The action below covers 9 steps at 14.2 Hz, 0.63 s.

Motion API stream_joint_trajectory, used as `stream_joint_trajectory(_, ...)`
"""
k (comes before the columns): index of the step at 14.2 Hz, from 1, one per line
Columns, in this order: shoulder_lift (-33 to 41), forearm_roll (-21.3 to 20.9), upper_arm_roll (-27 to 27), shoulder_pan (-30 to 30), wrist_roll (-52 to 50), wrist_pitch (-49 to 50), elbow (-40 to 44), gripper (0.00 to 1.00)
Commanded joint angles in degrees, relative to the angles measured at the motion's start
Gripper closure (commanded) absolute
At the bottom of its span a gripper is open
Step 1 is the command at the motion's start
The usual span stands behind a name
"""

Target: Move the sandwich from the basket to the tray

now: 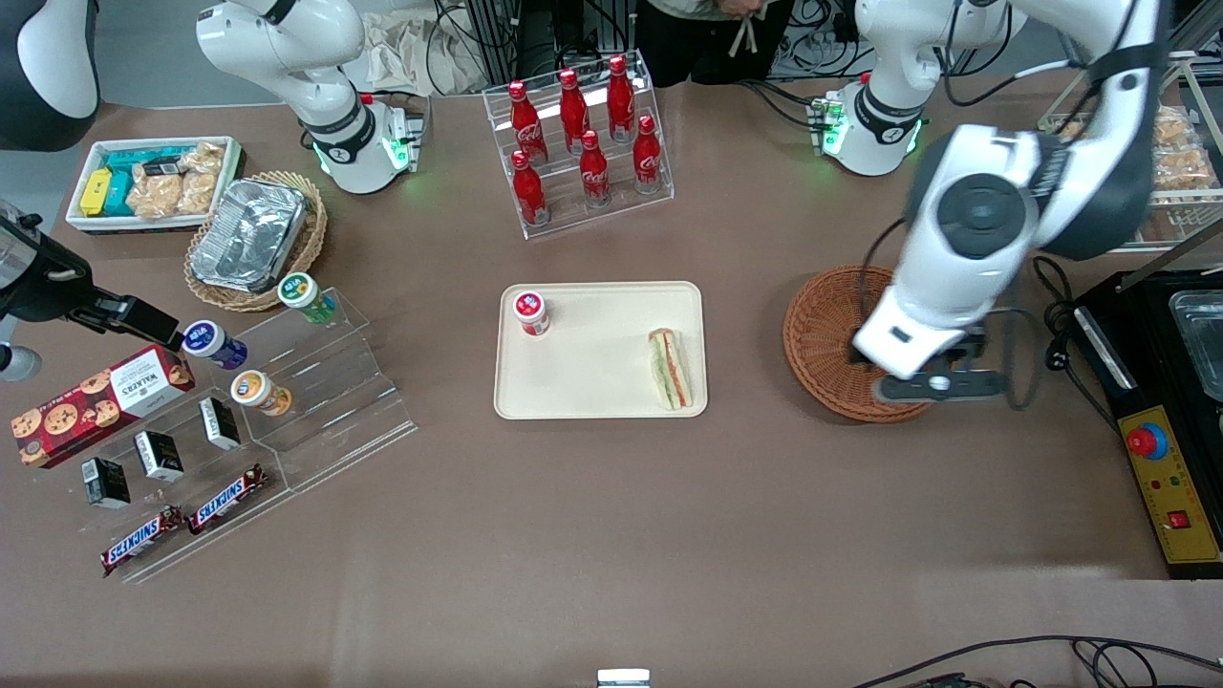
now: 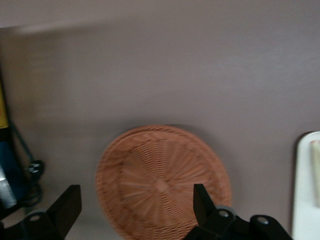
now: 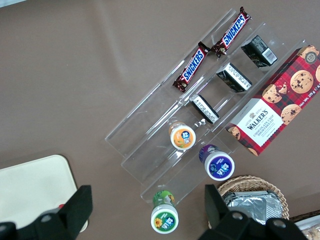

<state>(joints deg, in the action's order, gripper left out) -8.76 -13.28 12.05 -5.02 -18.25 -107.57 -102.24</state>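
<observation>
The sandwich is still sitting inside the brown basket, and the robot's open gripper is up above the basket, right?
Not quite. The sandwich is not in the basket; it lies on the tray, at the end nearest the basket, as the front view shows. The left wrist view shows the basket empty. The rest holds: the gripper is open above the basket.

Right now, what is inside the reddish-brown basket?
Nothing: the wrist view shows the basket with bare weave, the open gripper above it. In the front view the arm covers part of the basket. The sandwich lies on the tray.
</observation>
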Motion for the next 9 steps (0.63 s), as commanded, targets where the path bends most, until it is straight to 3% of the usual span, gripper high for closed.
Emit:
stream_joint_trajectory(1,4.1,5.7,0.9,5.8,10.6,2.2,-0.5,0.01)
stream_joint_trajectory(6,10.6,8.9,0.1,10.3,25.2,10.5,-0.5,0.01)
stream_joint_trajectory(9,16.3,14.1,-6.0,8.2,28.3,15.3,-0.5,0.01)
